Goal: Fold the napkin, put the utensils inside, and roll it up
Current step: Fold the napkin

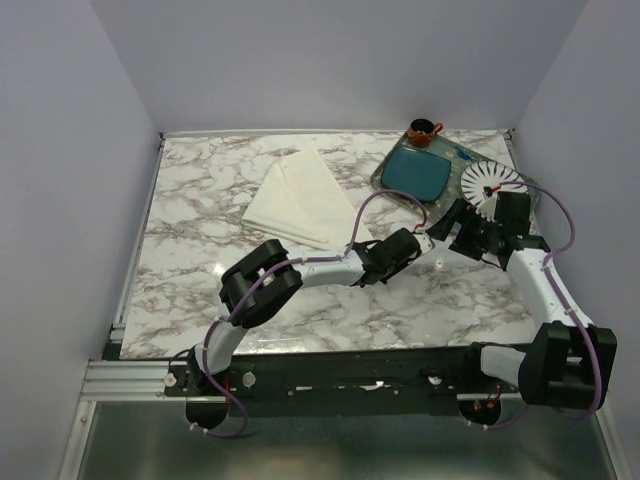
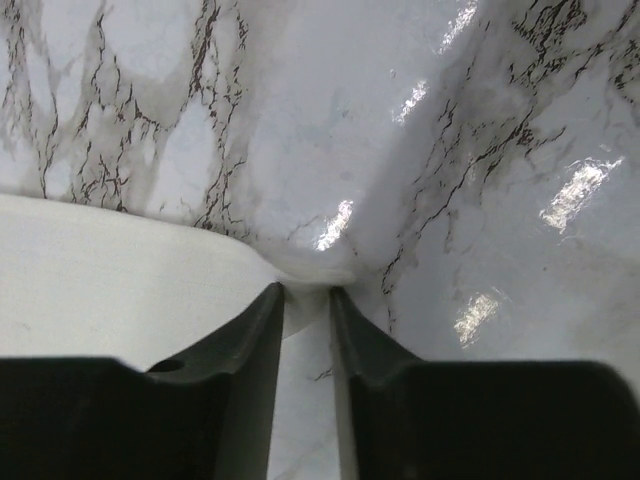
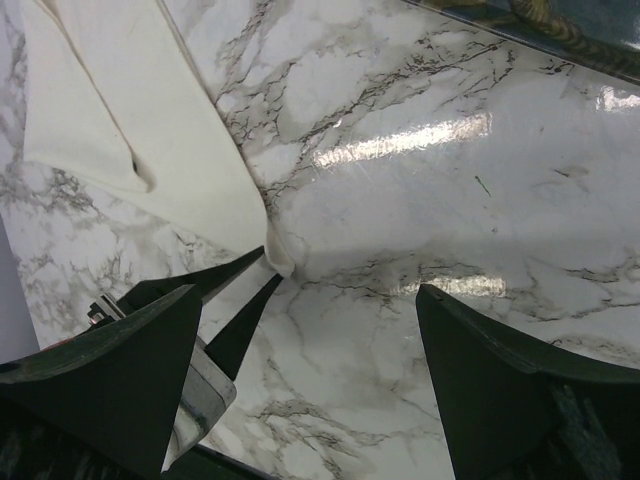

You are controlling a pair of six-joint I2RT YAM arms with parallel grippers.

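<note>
Top external: napkin (image 1: 300, 195) lies folded left of centre, my left gripper (image 2: 308, 292) is nearly together at its near corner, can't tell if cloth is caught, right gripper (image 3: 310, 300) is wide apart beside it, so a thin bite could slip and spoil the fold.

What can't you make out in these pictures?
Spoon: top view, too small to find.
Whether the left jaws pinch the napkin corner: left wrist view, their tips cover the contact.
White plate, near edge: top view, behind the right arm.
</note>
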